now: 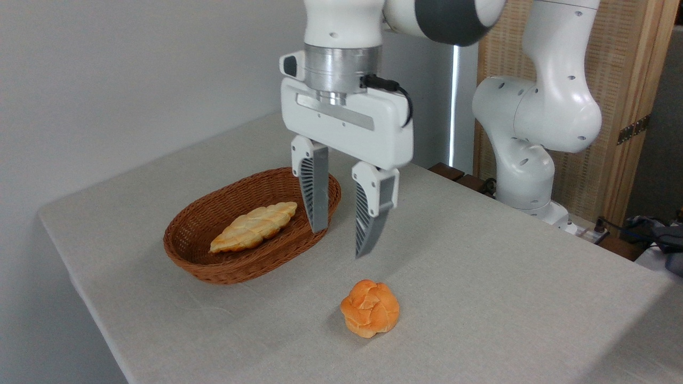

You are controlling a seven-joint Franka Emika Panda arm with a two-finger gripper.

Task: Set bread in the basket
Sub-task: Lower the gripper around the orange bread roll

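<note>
Item one, to the left of the end effector: an oval reddish-brown wicker basket (224,261), shallow with flaring sides, standing on the counter (480,277), which is covered in pale grey cloth. Inside it, lying lengthwise, is a long pale-yellow braided loaf (254,226). The basket's right rim is partly hidden behind the left finger. Item two, centre: the end effector (343,242), white-bodied with two grey ribbed fingers (315,197) pointing downward, jaws parted with a clear gap between them and nothing held; it hangs in the air above the counter, touching neither basket nor bread. Item three, below and slightly right of the fingertips: the bread (370,308), a small round bun with an orange-golden knotted crust, resting on the counter, apart from the basket and outside it. Item four, to the right of and behind the end effector: the white arm (539,117) rising from its base at the counter's far edge.
</note>
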